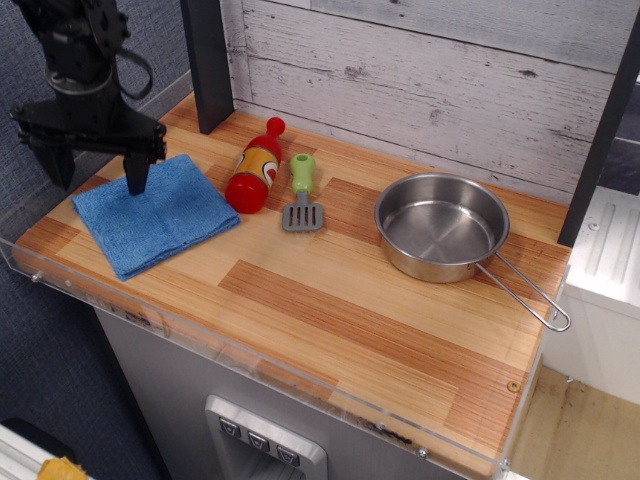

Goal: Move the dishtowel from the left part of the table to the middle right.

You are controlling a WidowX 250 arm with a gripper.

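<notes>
The one view looks down at the table (330,300) from its front right corner. The dishtowel (155,213) lies flat on the left part of the wood, a folded blue square with one corner pointing at the front rim. Above its back left corner hangs the gripper (97,172), black, its two fingers spread wide apart with nothing between them. The right finger (136,170) points down onto the towel's back edge (whether its tip touches the cloth cannot be told), and the left finger (57,164) sits out past the towel's left side, over the table's left edge.

Just right of the towel lies a red bottle (254,172) on its side, cap toward the wall. Beside that is a small spatula (301,196) with a green handle. Further right, well apart from the towel, stands a steel pan (442,226), its wire handle (523,292) sticking out over the table's right edge.
</notes>
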